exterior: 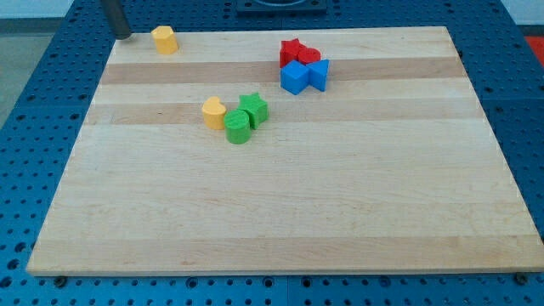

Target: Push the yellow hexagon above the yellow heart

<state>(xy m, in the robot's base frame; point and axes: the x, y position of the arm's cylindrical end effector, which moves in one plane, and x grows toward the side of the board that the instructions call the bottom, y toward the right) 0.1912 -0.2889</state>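
The yellow hexagon (pixel 165 39) sits near the board's top left edge. The yellow heart (pixel 213 111) lies lower and to the right of it, left of centre, touching a green round block (pixel 238 127). My tip (pixel 122 35) is at the top left corner of the board, just left of the yellow hexagon with a small gap between them.
A green star (pixel 253 109) touches the green round block next to the heart. A red star (pixel 291 51) and another red block (pixel 309 58) sit at the top centre right, against a blue cube (pixel 294 77) and a second blue block (pixel 318 74). The wooden board (pixel 340 204) lies on a blue perforated table.
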